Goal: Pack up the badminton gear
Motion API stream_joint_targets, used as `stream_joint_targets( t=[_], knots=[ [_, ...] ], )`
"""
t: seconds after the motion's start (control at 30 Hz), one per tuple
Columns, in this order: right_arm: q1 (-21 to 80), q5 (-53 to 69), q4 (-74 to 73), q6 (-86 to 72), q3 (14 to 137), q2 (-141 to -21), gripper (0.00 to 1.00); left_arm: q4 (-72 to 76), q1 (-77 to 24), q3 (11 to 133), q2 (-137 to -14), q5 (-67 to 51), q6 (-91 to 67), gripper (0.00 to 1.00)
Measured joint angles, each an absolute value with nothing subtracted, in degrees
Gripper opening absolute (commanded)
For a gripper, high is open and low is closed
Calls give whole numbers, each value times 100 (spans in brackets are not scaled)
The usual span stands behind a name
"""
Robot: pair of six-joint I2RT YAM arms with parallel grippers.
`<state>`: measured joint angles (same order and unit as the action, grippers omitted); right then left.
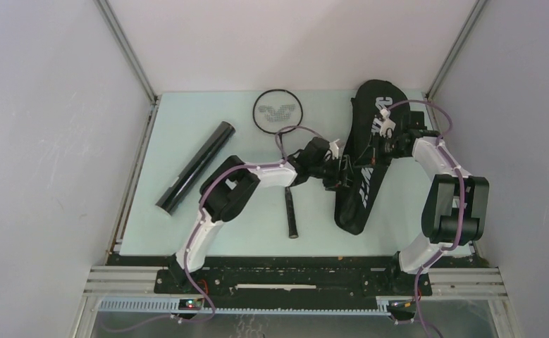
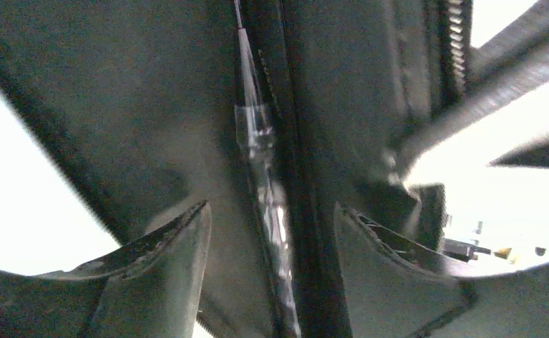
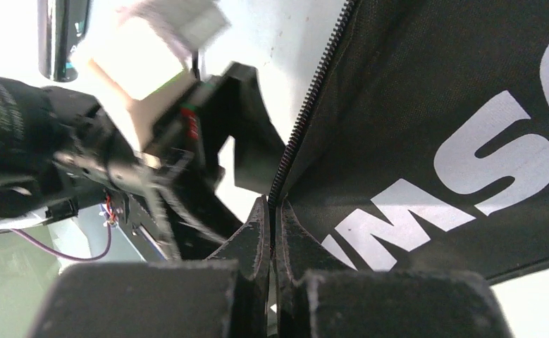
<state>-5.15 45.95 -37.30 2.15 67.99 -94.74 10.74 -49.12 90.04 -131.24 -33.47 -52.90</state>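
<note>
**At the edge of the bag (image 1: 359, 204): right jaws clamped, left jaws apart**

At the near edge of the table (image 1: 243, 243) both arms rise from their bases. The left arm (image 1: 204, 225) leans forward, folds at the elbow and runs rightward, low over the table. This puts the left gripper (image 1: 335, 174) at the bag's left side. In the left wrist view its fingers (image 2: 165, 260) stand apart, released. A thin shiny rod (image 2: 263, 169) runs between them beside the bag's zip, and neither finger touches it. Whether the rod is a racket shaft I cannot tell.

The right arm (image 1: 454, 211) stands at the right, bends at a high elbow and reaches back to the left. The right gripper (image 1: 375, 144) comes down on the middle of the bag. In the right wrist view its fingers (image 3: 254, 232) are clenched together on the bag's zip edge. The zip (image 3: 306, 120) teeth run straight down into the pinch, and white lettering shows on the black cloth just to the right.

The bag lies lengthways, right of centre, with its narrow end near and its wide end far. A racket (image 1: 292, 215) lies to its left, handle near, shaft passing under the left arm, head at the far side. The tube (image 1: 196, 167) lies aslant on the left of the table, well apart from the bag.
</note>
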Motion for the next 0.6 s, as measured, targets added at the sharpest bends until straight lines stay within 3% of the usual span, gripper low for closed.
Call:
stream_joint_targets(
  t=[0.37,0.6],
  knots=[
    [-709,4294,-4178,744,6799,-9472,0,-45,-4200,8217,-11496,-3371,-3240,79],
    [-607,3798,-4305,974,6799,-9474,0,-1179,-3933,7999,-10862,-1918,-1815,77]
  ],
)
